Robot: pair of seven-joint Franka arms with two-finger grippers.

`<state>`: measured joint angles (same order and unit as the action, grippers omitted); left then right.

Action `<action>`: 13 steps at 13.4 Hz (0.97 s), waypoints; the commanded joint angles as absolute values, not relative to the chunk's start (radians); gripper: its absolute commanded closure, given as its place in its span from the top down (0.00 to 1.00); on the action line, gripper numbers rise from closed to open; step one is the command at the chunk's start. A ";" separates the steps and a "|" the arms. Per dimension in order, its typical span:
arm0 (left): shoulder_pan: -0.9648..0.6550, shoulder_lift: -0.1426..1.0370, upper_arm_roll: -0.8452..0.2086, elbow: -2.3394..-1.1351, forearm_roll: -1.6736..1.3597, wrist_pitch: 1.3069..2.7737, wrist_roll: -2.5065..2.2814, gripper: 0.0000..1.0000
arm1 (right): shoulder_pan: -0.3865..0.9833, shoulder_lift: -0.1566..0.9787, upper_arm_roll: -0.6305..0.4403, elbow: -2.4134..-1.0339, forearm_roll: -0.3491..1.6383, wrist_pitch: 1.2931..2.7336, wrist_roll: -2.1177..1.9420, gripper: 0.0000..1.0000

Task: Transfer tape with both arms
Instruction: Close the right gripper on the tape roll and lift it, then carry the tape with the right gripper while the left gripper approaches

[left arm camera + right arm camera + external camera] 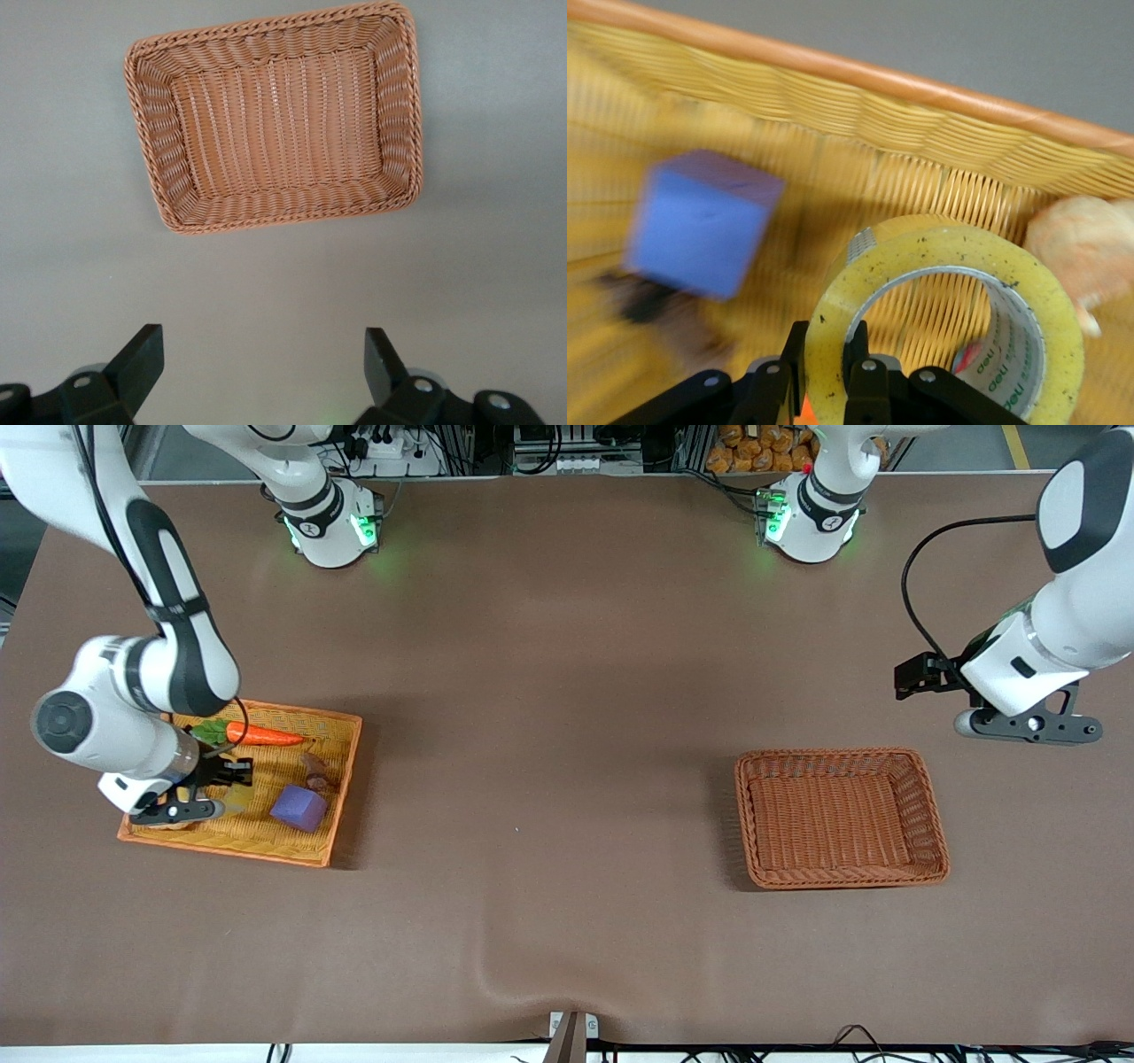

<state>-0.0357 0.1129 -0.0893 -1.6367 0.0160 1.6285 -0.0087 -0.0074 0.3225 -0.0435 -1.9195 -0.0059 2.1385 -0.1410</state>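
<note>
Right tool pinches the translucent yellowish tape roll over the yellow wicker tray; left tool, waiting, spread above the brown worktop.

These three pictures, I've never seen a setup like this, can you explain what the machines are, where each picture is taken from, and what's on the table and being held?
Two white robot arms stand at a brown table. The wide picture comes from a high camera facing them; the other two come from cameras on the arms' wrists.

The right gripper is above a yellow wicker tray at the right arm's end of the table. Its wrist view shows its fingers shut on the wall of a roll of yellowish tape. The tray holds a toy carrot, a purple block, a small brown item and a tan toy.

The left gripper waits, open and holding nothing, above the table beside an orange-brown wicker basket with nothing in it.
</note>
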 commanded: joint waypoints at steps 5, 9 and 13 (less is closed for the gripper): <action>-0.043 0.166 -0.103 -1.772 -0.017 1.869 -0.052 1.00 | 0.277 0.275 -0.037 -1.619 0.083 1.812 0.327 0.00; -0.066 0.258 -0.114 -1.784 -0.018 2.006 -0.146 1.00 | 0.486 0.431 -0.037 -1.505 0.193 1.928 0.584 0.00; -0.110 0.320 -0.114 -1.783 -0.003 2.088 -0.247 1.00 | 0.650 0.644 -0.043 -1.390 0.186 2.089 0.759 0.00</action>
